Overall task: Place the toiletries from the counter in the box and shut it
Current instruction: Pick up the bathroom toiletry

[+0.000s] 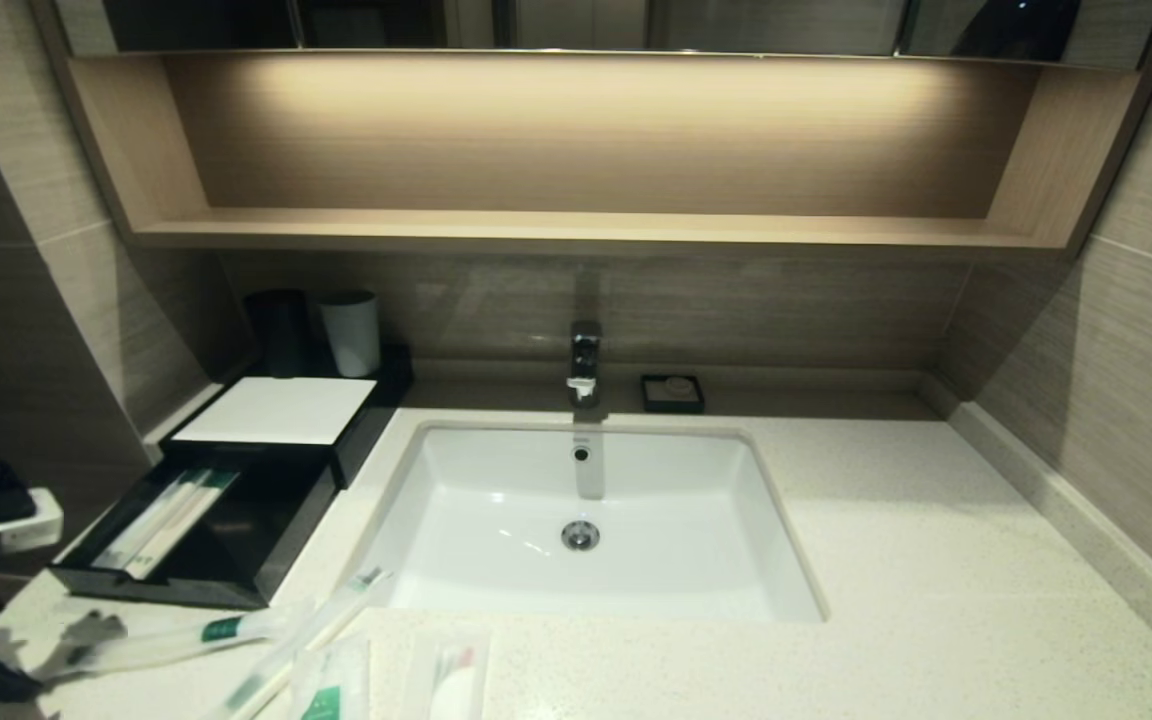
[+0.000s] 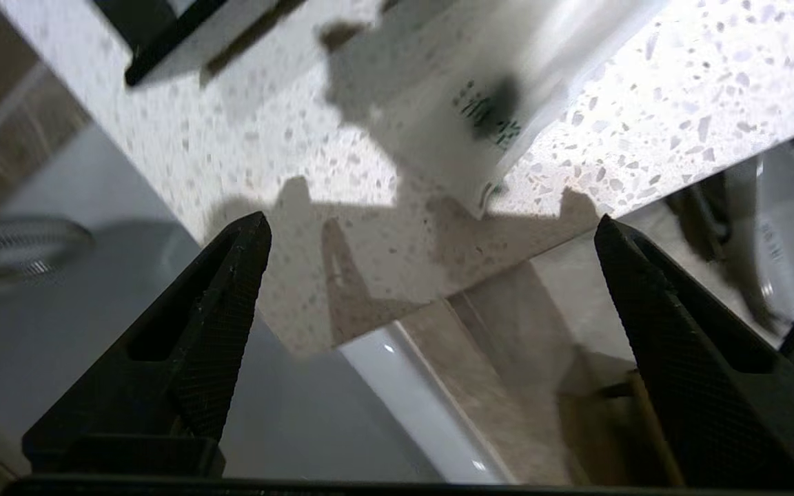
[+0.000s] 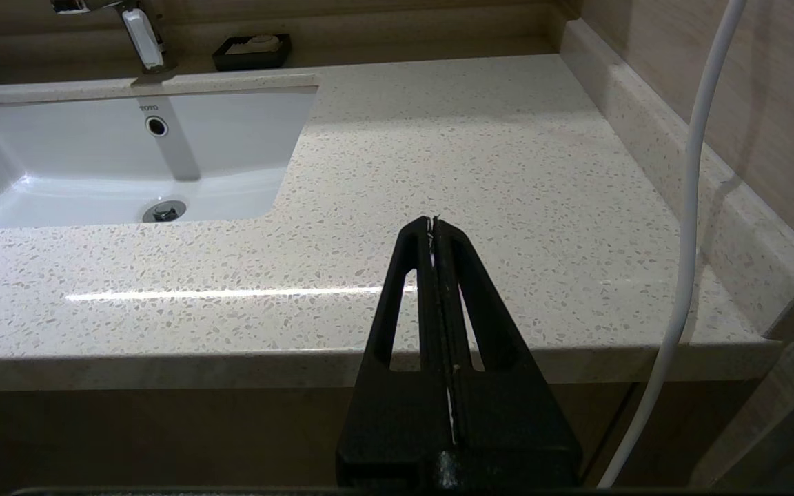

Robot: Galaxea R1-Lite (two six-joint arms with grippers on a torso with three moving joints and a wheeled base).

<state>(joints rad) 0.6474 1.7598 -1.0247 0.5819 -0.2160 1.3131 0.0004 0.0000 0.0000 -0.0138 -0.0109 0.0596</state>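
Note:
The black box (image 1: pixel 276 410) with a white top panel stands at the counter's (image 1: pixel 936 560) back left. Its drawer (image 1: pixel 266 540) is pulled out, with long thin packets (image 1: pixel 171 515) lying inside. On the counter in front lie two long toothbrush packets (image 1: pixel 186 640) (image 1: pixel 321 620), a green-marked sachet (image 1: pixel 331 690) and a packet with a white round piece (image 1: pixel 453 685). My left gripper (image 2: pixel 430 220) is open and empty, just off the counter's front left edge, facing a green-printed packet (image 2: pixel 466 117). My right gripper (image 3: pixel 431 222) is shut and empty over the counter's front edge, right of the sink (image 3: pixel 94 158).
The white sink (image 1: pixel 596 520) with a tap (image 1: pixel 584 360) is set in the middle of the counter. A black cup (image 1: pixel 278 330) and a white cup (image 1: pixel 351 333) stand behind the box. A small black soap dish (image 1: pixel 672 392) sits at the back. A white cable (image 3: pixel 690 207) hangs beside my right gripper.

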